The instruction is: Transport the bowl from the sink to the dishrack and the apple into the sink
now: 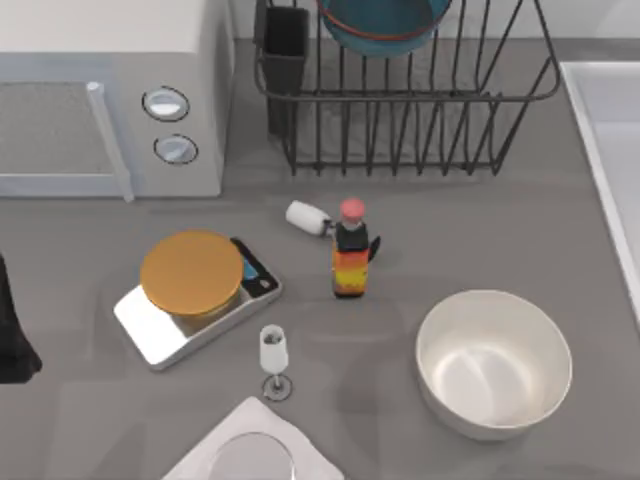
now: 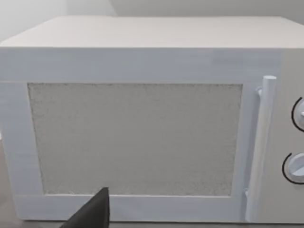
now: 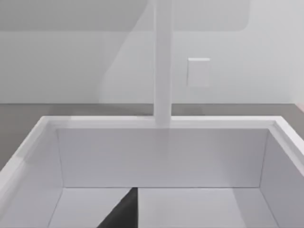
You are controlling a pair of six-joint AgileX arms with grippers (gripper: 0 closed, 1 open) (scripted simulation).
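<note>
The teal-blue bowl [image 1: 383, 22] with its red-orange rim stands in the black wire dishrack [image 1: 410, 130] at the back of the table. The pale sink [image 1: 600, 150] runs along the right edge. In the right wrist view its white inner wall [image 3: 161, 156] lies close ahead, with a dark part of my right gripper [image 3: 121, 211] low over the basin. The apple is out of view. My left arm [image 1: 12, 335] is parked at the left edge, and its gripper [image 2: 92, 213] faces the microwave door.
A microwave [image 1: 110, 100] fills the back left. A scale with an orange disc [image 1: 195, 295], a red-capped bottle [image 1: 350, 255], a small glass [image 1: 274, 360], a white bowl [image 1: 492, 362] and a small white item [image 1: 306, 216] stand mid-table. A white faucet post [image 3: 163, 61] rises behind the sink.
</note>
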